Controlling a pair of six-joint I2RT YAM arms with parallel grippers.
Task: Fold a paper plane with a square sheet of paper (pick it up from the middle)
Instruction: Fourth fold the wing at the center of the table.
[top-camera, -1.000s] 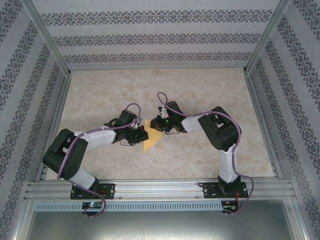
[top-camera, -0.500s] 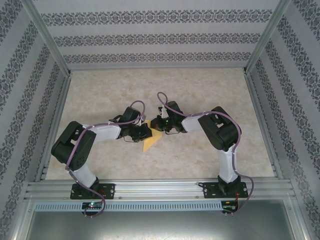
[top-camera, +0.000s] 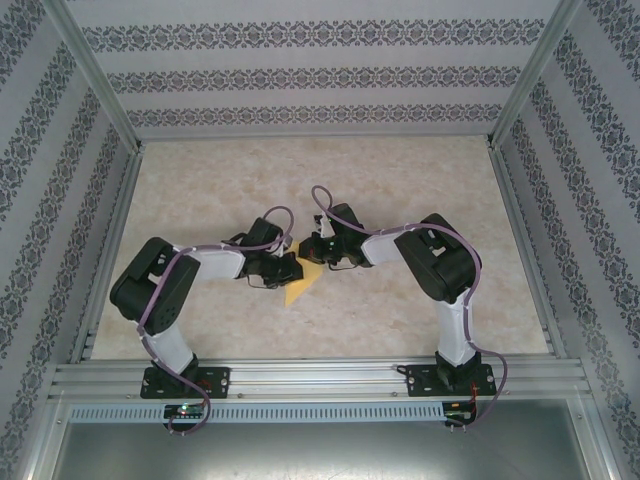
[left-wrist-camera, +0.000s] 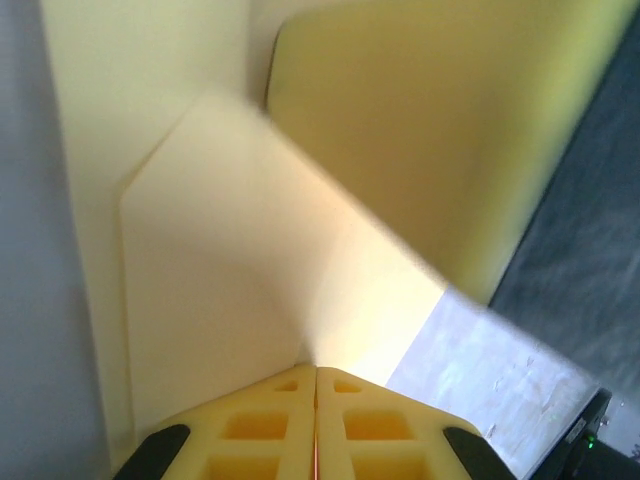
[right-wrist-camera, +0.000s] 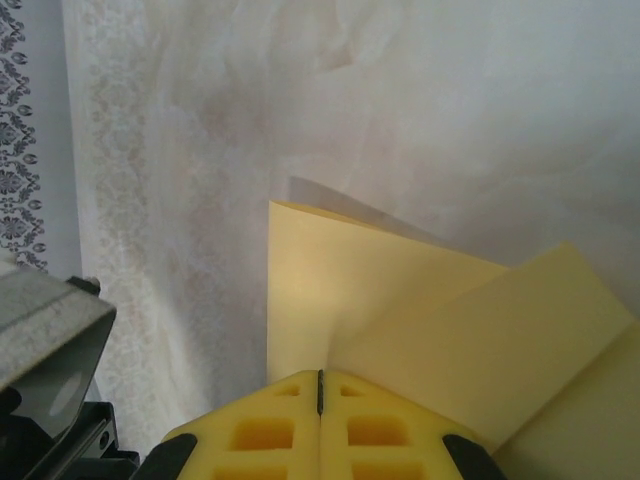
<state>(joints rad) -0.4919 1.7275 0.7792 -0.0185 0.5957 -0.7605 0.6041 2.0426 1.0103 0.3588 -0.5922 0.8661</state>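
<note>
Square sheet of paper (top-camera: 303, 283), already partly folded, is found between the two grippers near the middle of the table (top-camera: 430, 190), on pale marbled matte board.

In the left wrist view the left gripper (left-wrist-camera: 316, 372) is seen clenched to a thin seam. The yellow-orange flaps (left-wrist-camera: 250, 250) run straight into that seam, so a pinch on the paper is judged likely.

In the right wrist view the right gripper (right-wrist-camera: 320, 375) is likewise pressed closed. The paper (right-wrist-camera: 350, 300) lies directly ahead of its tips and spreads to their right, flat on the table. Whether it is held or only pinned cannot be told.

From above, the right gripper's tips are seen near the far end of the square sheet of paper, the left gripper's about midway along it. Its long axis runs from the far end back towards the arm bases, ending in a point.

Ample free table is left on every side, bounded by patterned walls (top-camera: 320, 80).
</note>
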